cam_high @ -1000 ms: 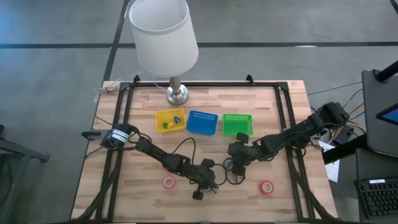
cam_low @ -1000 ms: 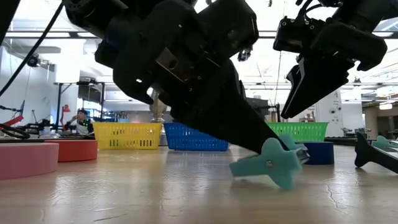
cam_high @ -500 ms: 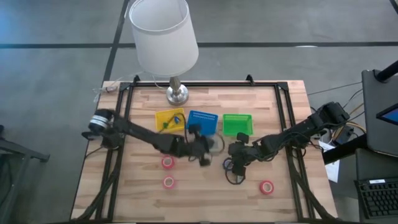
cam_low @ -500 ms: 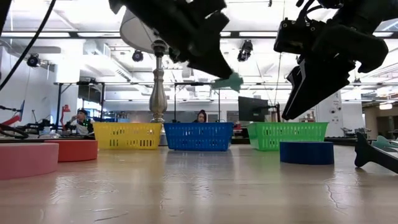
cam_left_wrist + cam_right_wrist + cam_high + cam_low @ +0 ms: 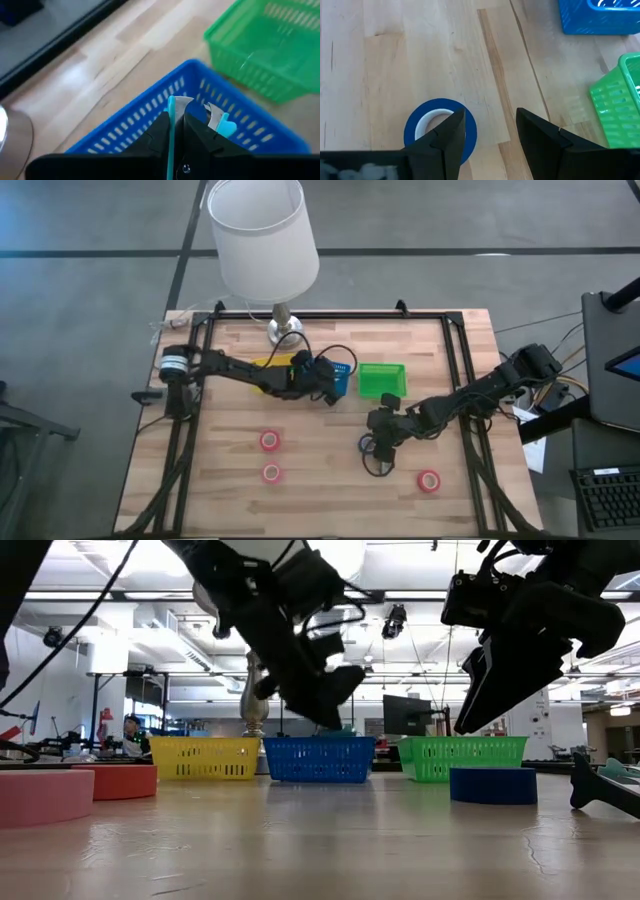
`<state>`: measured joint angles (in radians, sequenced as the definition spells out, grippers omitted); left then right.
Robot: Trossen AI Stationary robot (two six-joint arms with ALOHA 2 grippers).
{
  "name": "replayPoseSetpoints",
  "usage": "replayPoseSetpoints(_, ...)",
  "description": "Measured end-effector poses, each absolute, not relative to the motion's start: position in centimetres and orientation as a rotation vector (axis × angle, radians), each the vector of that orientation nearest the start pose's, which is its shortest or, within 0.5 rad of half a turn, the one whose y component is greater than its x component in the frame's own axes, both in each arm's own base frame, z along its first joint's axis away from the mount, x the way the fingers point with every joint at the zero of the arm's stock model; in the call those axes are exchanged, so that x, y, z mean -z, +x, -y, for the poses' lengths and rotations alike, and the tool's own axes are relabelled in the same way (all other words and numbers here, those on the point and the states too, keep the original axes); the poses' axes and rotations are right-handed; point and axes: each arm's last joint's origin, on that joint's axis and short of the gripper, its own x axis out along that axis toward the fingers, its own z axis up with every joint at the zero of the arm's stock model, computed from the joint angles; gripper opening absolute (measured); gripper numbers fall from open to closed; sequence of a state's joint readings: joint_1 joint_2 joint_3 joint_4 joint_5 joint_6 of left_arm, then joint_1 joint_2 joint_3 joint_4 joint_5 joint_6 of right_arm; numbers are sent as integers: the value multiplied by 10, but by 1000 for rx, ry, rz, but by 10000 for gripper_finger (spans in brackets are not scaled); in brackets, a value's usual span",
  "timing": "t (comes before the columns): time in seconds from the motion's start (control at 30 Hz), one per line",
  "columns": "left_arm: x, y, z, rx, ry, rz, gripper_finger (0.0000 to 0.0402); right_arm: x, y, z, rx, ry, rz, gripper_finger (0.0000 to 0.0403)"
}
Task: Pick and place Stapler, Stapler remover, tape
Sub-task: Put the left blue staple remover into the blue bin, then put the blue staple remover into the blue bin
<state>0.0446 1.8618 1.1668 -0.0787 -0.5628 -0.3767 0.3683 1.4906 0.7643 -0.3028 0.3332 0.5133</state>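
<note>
**Left gripper over the blue basket with the teal stapler remover**

No brand, label or readable writing shows on any object.

Taking the blue basket (image 5: 327, 376) as the landmark: the left gripper (image 5: 176, 127) hangs directly above it, its fingers pinched close on a thin teal stapler remover (image 5: 225, 125), whose metal claws and teal handle show just past the fingertips, above the basket's inside. From the low camera the gripper's tip sits right at the basket's top rim.

A yellow basket (image 5: 268, 368) stands just beside the blue basket on the side nearer the left arm's base, largely covered by the arm; a green basket (image 5: 382, 379) stands just beside it on the other side. A lamp (image 5: 264, 238) with a white shade stands behind the blue basket, at the table's far edge.

The right gripper (image 5: 487, 132) hovers nearer the table's front than the green basket, jaws spread wide and holding nothing, with a blue tape roll (image 5: 440, 129) lying flat on the wood partly under one finger.

Two red tape rolls (image 5: 270, 441) (image 5: 271, 473) lie in front of the yellow basket; a third red roll (image 5: 429, 480) lies well apart, beyond the right gripper.
</note>
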Motion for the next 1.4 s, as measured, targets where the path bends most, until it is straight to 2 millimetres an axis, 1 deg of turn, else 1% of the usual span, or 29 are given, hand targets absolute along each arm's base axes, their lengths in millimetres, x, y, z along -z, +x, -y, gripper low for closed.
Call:
replayPoseSetpoints(0.1, -171, 384, -33, -712, -147, -676, 54, -167, 256, -89, 214, 121, -939, 171)
replayPoseSetpoints(0.13, -171, 384, -33, -712, -146, -679, 56, -167, 256, -89, 215, 122, -940, 171)
replayPoseSetpoints(0.3, -172, 384, -33, -709, -144, -671, 72, -166, 255, -88, 216, 121, -942, 171)
replayPoseSetpoints(0.57, -172, 384, -33, -700, -142, -679, 108, -166, 255, -89, 212, 123, -944, 171)
replayPoseSetpoints(0.67, -173, 384, -33, -691, -123, -681, 117, -164, 253, -89, 183, 147, -981, 171)
replayPoseSetpoints(0.73, -179, 386, -31, -678, -110, -668, 118, -162, 250, -89, 189, 178, -1027, 171)
replayPoseSetpoints(0.87, -199, 390, -22, -649, -117, -607, 116, -161, 235, -83, 298, 229, -1153, 171)
replayPoseSetpoints(0.97, -210, 390, -13, -617, -102, -580, 111, -163, 221, -78, 423, 295, -1229, 171)
replayPoseSetpoints(1.03, -213, 391, -5, -596, -95, -575, 108, -165, 213, -76, 506, 347, -1256, 171)
replayPoseSetpoints(1.13, -216, 390, 5, -570, -92, -571, 104, -170, 205, -77, 591, 441, -1251, 171)
replayPoseSetpoints(1.3, -215, 389, 19, -534, -87, -571, 101, -174, 195, -84, 614, 471, -1267, 171)
replayPoseSetpoints(1.4, -216, 388, 26, -518, -83, -569, 101, -173, 190, -85, 655, 492, -1295, 171)
